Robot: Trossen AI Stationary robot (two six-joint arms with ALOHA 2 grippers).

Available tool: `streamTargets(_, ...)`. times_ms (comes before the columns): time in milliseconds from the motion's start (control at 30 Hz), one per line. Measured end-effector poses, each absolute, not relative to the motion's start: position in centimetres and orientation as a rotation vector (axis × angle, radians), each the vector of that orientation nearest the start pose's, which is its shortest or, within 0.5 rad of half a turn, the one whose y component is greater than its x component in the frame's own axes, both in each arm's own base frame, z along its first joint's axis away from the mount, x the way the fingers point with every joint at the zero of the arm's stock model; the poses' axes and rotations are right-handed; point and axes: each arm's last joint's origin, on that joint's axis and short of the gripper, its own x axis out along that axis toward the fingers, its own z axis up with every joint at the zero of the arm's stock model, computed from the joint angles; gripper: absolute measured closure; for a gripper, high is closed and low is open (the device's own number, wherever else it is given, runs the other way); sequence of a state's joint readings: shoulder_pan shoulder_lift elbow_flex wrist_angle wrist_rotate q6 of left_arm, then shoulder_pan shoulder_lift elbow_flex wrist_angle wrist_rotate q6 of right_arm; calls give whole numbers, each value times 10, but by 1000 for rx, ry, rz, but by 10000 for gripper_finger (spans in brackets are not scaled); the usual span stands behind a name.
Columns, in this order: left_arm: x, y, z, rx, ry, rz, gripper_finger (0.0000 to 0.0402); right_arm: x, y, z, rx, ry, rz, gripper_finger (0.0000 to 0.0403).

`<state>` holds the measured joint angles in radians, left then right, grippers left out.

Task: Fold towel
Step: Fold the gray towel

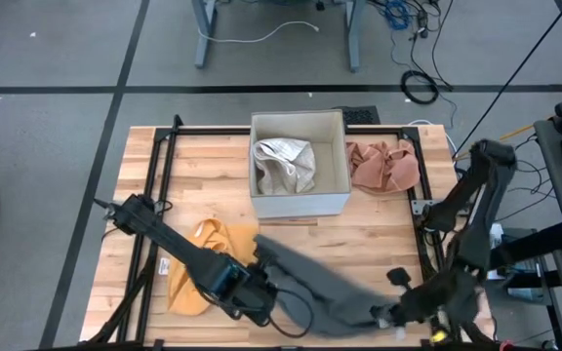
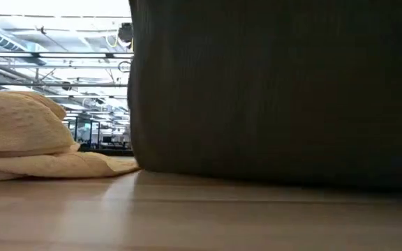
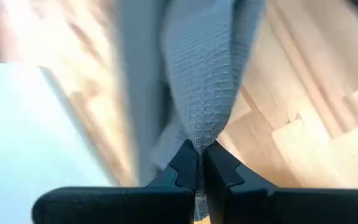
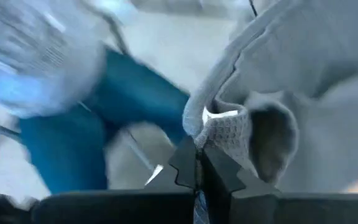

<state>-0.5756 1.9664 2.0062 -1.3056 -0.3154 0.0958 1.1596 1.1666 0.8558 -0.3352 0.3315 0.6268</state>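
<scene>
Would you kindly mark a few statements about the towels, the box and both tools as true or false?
1. The left tool is shut on the grey towel. True.
2. The right tool is open and holds nothing. False: it is shut on the grey towel's edge.
3. The white box holds a light-coloured cloth. True.
4. The yellow towel lies inside the box. False: it lies on the wooden table, beside the left arm.
5. The pink cloth lies left of the box in the high view. False: it lies right of it.
</scene>
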Motion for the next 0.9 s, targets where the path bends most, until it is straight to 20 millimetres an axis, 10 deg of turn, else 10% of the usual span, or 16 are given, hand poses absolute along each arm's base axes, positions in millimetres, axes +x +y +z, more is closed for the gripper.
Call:
streamTargets(300,291,-174,438,379,926,-133,394,69,165,333,181,425,749,403)
streamTargets(900,302,-137,434,662,915,265,394,58,121,307,25,612,393,403)
